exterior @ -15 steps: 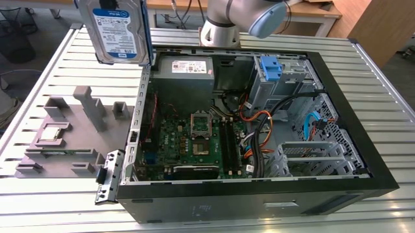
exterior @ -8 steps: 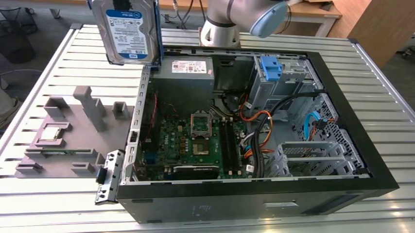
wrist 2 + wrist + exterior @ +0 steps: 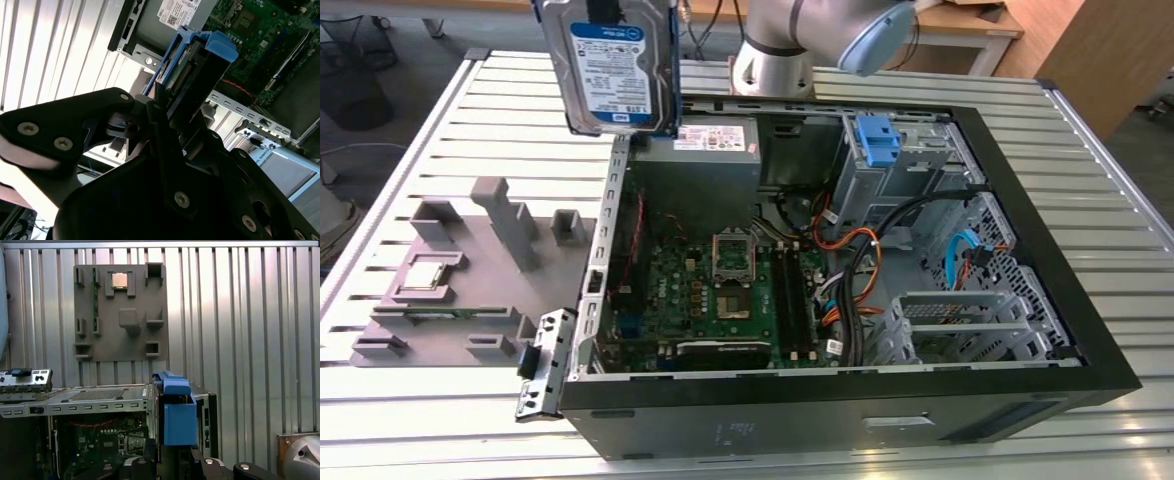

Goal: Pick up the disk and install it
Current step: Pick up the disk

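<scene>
Grip: clamped with the gripper (image 3: 167, 107) on the disk (image 3: 611, 70), across its flat faces as seen in the second wrist view. Held it upright, long axis vertical, label facing out, clear of the counter (image 3: 467, 120) and above the open case's (image 3: 854, 425) far corner at the exterior view's left. Stood well apart from the drive cage (image 3: 921, 165) carrying the lone blue bracket (image 3: 877, 140), off toward the exterior view's right. Judged not yet installed.

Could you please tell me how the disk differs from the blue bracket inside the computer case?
The disk hangs upright over the computer case; the blue bracket sits inside it. The disk holds a labelled silver drive; the bracket shows none. Both have blue plastic.
</scene>
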Controlling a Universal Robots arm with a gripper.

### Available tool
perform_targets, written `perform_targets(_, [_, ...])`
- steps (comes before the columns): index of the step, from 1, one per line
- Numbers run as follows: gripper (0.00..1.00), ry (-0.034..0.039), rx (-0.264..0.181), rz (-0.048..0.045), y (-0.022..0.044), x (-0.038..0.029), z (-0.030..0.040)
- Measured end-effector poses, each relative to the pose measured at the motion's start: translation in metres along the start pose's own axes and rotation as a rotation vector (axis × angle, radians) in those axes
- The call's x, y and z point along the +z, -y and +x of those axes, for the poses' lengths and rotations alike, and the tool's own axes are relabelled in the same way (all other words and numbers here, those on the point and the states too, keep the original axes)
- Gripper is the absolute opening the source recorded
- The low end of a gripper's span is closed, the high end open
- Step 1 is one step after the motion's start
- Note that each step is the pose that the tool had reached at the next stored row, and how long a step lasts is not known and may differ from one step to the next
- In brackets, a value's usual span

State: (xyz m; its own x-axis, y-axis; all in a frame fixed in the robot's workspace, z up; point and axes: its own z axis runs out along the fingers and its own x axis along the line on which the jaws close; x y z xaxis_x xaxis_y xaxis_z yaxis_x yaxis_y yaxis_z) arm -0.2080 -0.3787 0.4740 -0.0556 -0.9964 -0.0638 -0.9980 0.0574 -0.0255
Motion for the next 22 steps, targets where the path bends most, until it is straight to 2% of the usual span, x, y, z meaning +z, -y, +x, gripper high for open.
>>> perform_targets(22, [0.35, -0.0002, 0.0, -0.0037, 0.0699, 0.0017, 0.0017])
